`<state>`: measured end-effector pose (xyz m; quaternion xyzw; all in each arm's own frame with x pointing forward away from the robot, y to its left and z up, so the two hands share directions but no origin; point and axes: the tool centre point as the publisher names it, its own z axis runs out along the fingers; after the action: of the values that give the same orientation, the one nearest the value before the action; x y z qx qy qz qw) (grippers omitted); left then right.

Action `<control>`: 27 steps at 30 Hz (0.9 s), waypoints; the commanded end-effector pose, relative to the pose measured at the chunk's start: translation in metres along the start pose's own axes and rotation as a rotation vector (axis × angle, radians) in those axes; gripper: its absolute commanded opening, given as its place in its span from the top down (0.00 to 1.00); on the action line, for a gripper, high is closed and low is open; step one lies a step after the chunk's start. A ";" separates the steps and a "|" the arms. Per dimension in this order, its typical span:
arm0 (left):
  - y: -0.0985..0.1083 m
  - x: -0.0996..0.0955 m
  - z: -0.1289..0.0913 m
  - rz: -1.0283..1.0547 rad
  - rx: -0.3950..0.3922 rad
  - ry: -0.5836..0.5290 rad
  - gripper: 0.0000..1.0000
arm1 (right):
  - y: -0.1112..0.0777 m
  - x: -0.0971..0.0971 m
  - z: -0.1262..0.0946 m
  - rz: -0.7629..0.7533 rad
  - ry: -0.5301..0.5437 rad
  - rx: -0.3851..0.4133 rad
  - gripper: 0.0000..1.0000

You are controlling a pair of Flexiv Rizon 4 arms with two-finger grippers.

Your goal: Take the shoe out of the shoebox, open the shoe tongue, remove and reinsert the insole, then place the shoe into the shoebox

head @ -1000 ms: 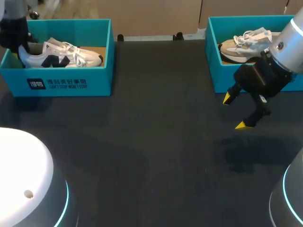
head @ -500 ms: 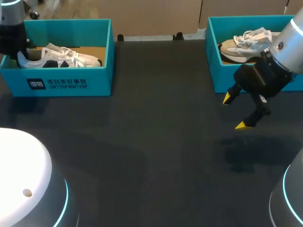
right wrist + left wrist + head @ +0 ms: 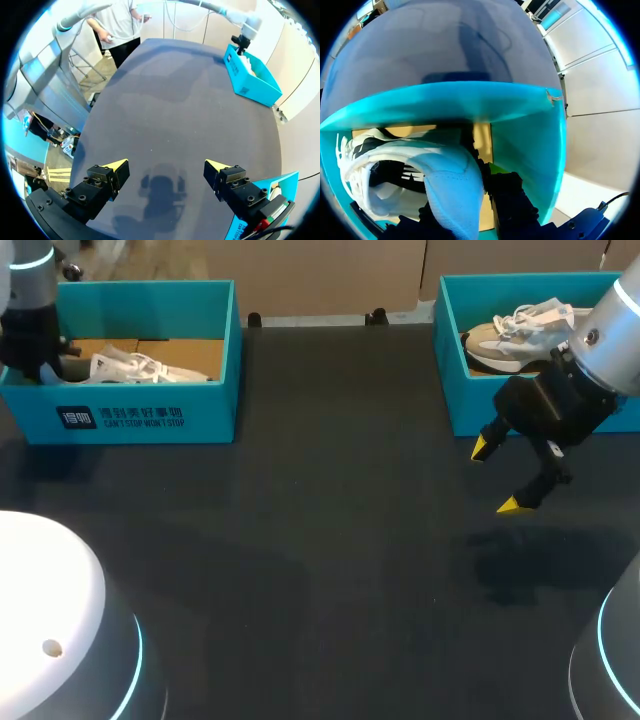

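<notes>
Lying low inside the left shoebox (image 3: 150,410), a white shoe (image 3: 130,366) with white laces shows only its upper part above the teal front wall in the head view. It rests on its sole, and the toe points toward the middle of the surface (image 3: 330,520). The box is open-topped, with a brown cardboard floor visible behind the shoe. It sits at the far left corner of the dark surface, and dark print runs along its front wall.

The left hand (image 3: 35,350) reaches down into the box's left end, at the shoe's heel. In the left wrist view the pale heel rises between the two dark fingers, which press on it from both sides, so the hand grips the shoe by the heel. The shoe's opening and dark side markings lie just ahead of the fingers, with the teal box wall beyond them.

Across the surface, at the far right corner, stands the right shoebox (image 3: 450,390), also teal and open-topped. It holds a second shoe (image 3: 510,335), beige and white with loose white laces.

The right hand (image 3: 498,477) hangs above the bare surface just in front of that box. Its yellow-tipped fingers are spread wide apart and hold nothing. The right wrist view shows only dark surface and the hand's shadow between the fingers.
</notes>
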<state>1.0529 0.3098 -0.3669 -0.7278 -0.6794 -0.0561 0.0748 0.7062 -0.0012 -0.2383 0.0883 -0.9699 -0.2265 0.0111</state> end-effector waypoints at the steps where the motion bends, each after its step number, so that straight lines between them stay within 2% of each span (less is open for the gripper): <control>1: 0.004 -0.002 0.008 0.000 0.012 0.008 1.00 | 0.000 0.000 0.001 0.000 0.000 0.003 0.00; 15: 0.002 -0.003 0.023 0.028 0.045 -0.006 1.00 | 0.000 0.000 0.001 0.000 0.000 0.003 0.00; 17: 0.001 -0.002 0.024 0.038 0.048 -0.005 0.83 | 0.000 0.000 0.001 0.000 0.000 0.003 0.00; 19: 0.000 -0.002 0.024 0.045 0.050 -0.007 0.76 | 0.000 0.000 0.001 0.000 0.000 0.003 0.00; 27: -0.001 0.000 0.025 0.055 0.061 -0.011 0.63 | 0.000 0.000 0.001 0.000 0.000 0.003 0.00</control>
<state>1.0493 0.3128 -0.3903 -0.7434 -0.6614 -0.0319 0.0944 0.7062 -0.0012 -0.2383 0.0883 -0.9699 -0.2265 0.0111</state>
